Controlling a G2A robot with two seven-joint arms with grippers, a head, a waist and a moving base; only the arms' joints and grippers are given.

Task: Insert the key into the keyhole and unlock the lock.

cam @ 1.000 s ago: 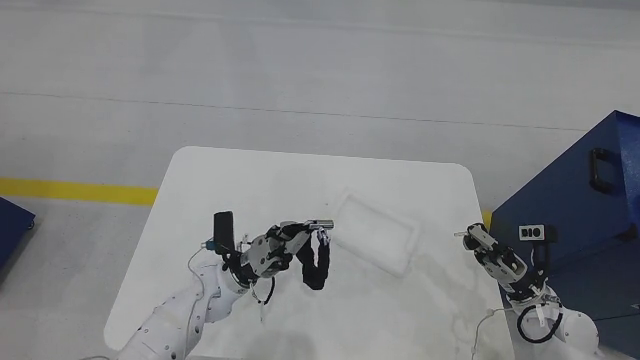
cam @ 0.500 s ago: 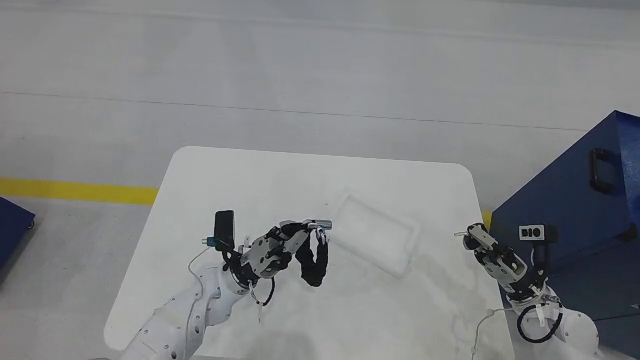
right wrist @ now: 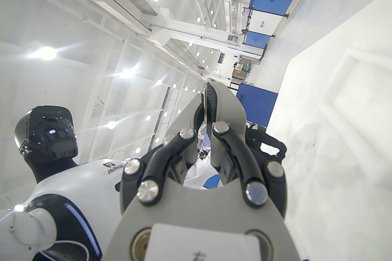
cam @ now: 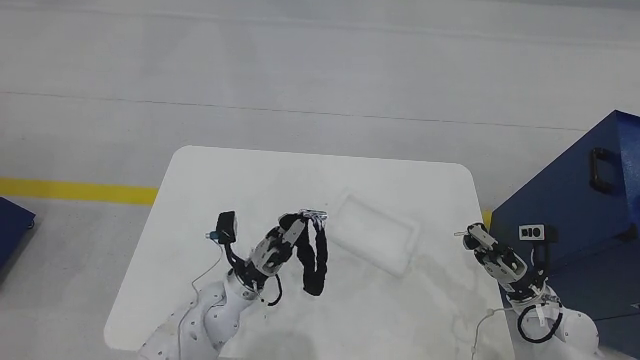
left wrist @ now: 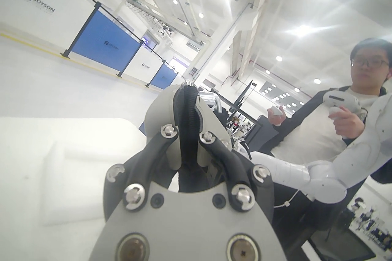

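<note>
My left gripper (cam: 305, 223) hovers over the white table (cam: 200, 210), shut on a lock with a silver body (cam: 316, 217) and a black loop (cam: 316, 265) hanging below it. The left wrist view shows the fingers (left wrist: 159, 109) pressed together on the black part, with the silver body (left wrist: 209, 98) sticking out beside the tips. My right gripper (cam: 472, 236) is raised at the table's right edge, well apart from the lock. It is shut on a thin key (cam: 460, 232), seen as a sliver between the tips (right wrist: 204, 94).
A shallow white foam tray (cam: 375, 228) lies on the table between the two arms, just right of the lock. A blue cabinet (cam: 590, 210) stands off the table's right side, close to the right arm.
The left wrist has turned: the lock's silver body, which pointed right, now sits above the gripper, and the black loop hangs a little lower. The right arm has stayed put.
</note>
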